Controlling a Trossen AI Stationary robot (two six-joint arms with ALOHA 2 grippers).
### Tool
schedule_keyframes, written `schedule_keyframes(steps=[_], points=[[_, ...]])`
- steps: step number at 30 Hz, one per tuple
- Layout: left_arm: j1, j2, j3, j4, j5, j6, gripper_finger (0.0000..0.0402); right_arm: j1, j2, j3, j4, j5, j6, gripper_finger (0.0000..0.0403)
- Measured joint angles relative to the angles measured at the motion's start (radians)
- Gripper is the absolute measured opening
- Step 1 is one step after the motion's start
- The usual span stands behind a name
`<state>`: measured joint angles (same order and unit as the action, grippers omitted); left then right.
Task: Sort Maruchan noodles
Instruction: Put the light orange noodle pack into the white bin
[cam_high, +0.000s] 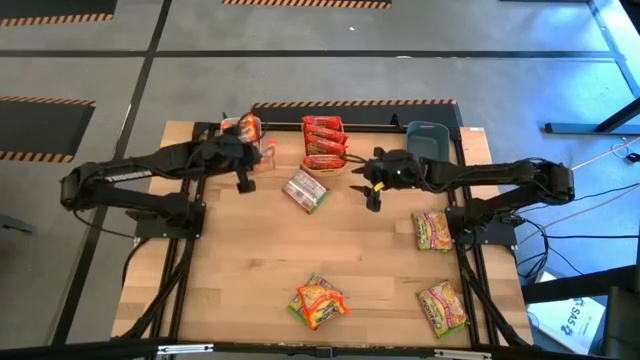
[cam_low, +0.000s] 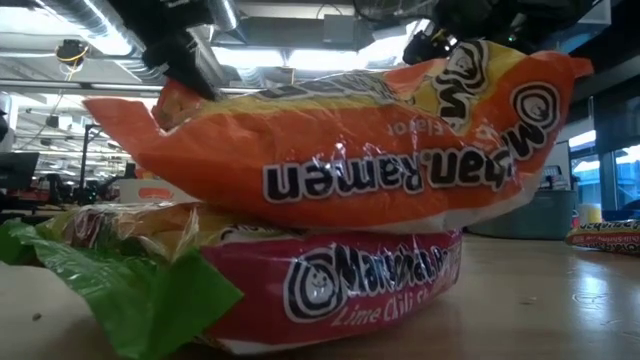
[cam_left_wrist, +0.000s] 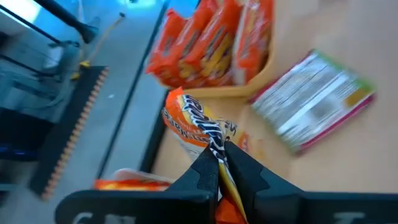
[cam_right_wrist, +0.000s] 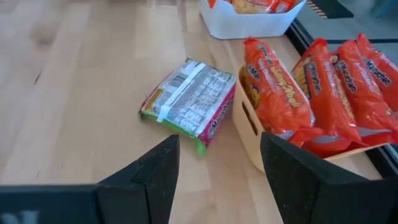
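Nearest the low camera: orange ramen packet (cam_low: 340, 140) stacked on a red lime-chili packet (cam_low: 330, 275), the lower one's green end flap at the left.

Same pile (cam_high: 318, 302) at the near edge of the table (cam_high: 250, 270) from above. Left gripper (cam_left_wrist: 221, 163) at the far left, fingers clamped together on an orange packet (cam_left_wrist: 196, 127), next to the white bin (cam_right_wrist: 249, 18) holding orange packets. Right gripper (cam_right_wrist: 219, 168) at the far middle, fingers spread apart and holding nothing, close to the bin (cam_right_wrist: 249, 134) packed with red packets (cam_right_wrist: 311, 87). Face-down packet (cam_high: 305, 190) flat on the wood between the two grippers, silvery back up. Two green-yellow packets (cam_high: 432, 230) (cam_high: 442, 306) on the right side, well apart from the pile. Grey-blue bin (cam_high: 427, 139) at the far right.
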<state>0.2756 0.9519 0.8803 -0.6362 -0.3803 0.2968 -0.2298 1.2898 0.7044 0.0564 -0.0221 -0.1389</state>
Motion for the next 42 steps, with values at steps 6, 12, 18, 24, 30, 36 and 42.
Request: schedule_keyframes(steps=[6,12,18,24,30,36,42], points=[[0.144,-0.018,-0.040,-0.006,-0.007,0.212,0.0008,-0.013,0.002,0.000,-0.015,-0.025,0.003,0.0211],[0.253,-0.016,-0.059,0.001,0.017,0.248,0.0011,-0.013,0.002,0.000,-0.031,-0.069,0.045,0.0211],[0.193,-0.019,-0.013,0.059,0.216,0.201,0.0012,-0.013,0.002,0.000,0.035,-0.104,0.121,0.0211],[0.078,-0.004,-0.009,0.210,0.397,0.165,0.0006,-0.013,0.002,0.001,0.188,-0.116,0.262,0.0217],[-0.026,0.048,-0.009,0.349,0.425,0.132,0.0007,-0.012,0.034,0.002,0.344,-0.155,0.333,0.0283],[-0.087,0.119,-0.008,0.490,0.410,0.137,0.0008,-0.013,0.188,0.002,0.585,-0.226,0.380,0.0342],[-0.109,0.163,-0.008,0.583,0.371,0.155,0.0009,-0.012,0.315,0.014,0.771,-0.260,0.405,0.0351]])
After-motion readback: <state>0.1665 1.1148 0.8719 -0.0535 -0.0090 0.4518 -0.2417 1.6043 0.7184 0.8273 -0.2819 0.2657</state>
